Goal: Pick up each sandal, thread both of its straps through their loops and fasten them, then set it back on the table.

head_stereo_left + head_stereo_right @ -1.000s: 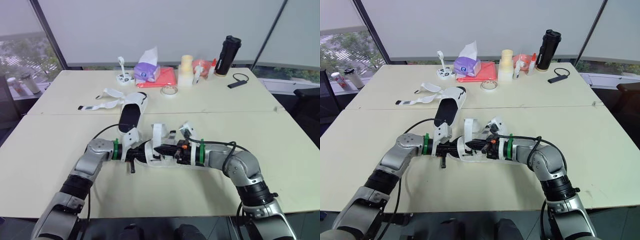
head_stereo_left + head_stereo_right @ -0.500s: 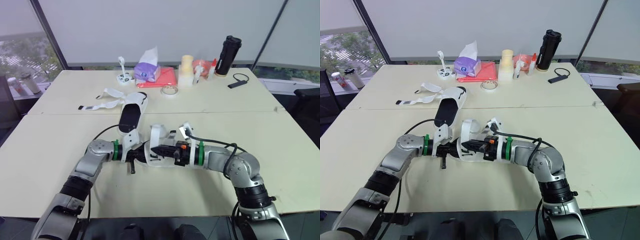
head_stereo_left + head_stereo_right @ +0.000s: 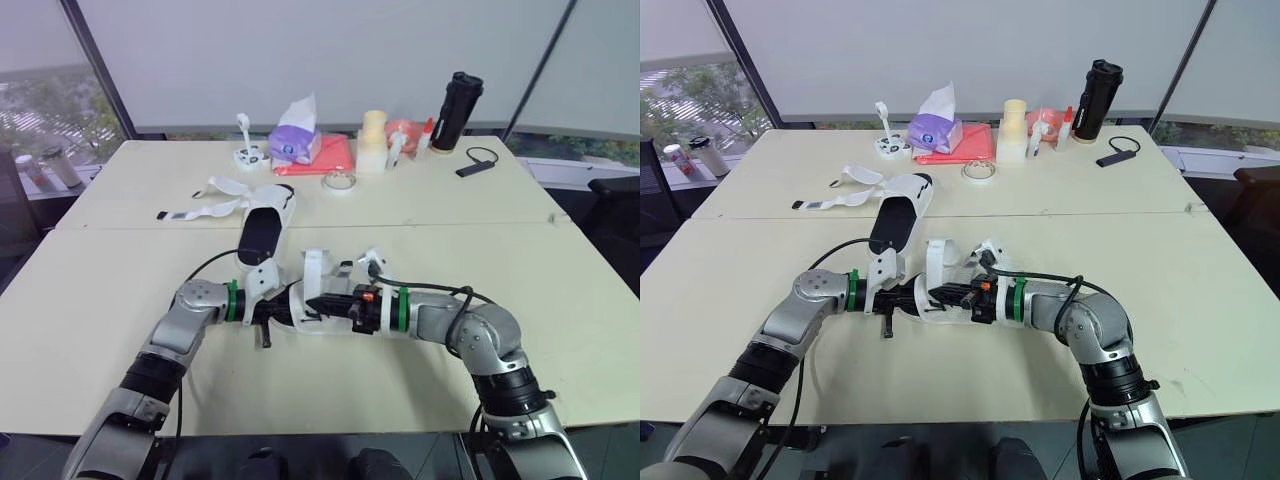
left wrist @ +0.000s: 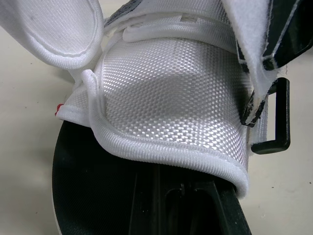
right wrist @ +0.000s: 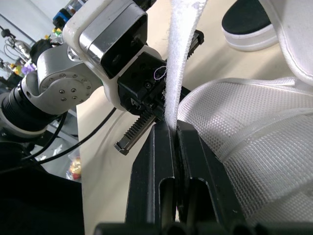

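Right now my right gripper (image 5: 171, 128) pinches the white strap (image 5: 183, 49) in its jaws; the left gripper (image 3: 268, 312) seems clamped on the sandal (image 4: 171, 98), low by the near surface (image 3: 400, 380). I should keep that strap taut and flat, steering its tip toward the black loop (image 4: 279, 120).

Front sandal (image 3: 300, 306), strap (image 3: 314, 268) upright; rear sandal (image 3: 263, 222) unfastened.

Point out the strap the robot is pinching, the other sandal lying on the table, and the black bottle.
strap (image 5: 181, 54), right wrist view, on its white fuzzy face.
other sandal (image 3: 262, 232), left eye view, on its black insole.
black bottle (image 3: 457, 108), left eye view, on the middle of its body.
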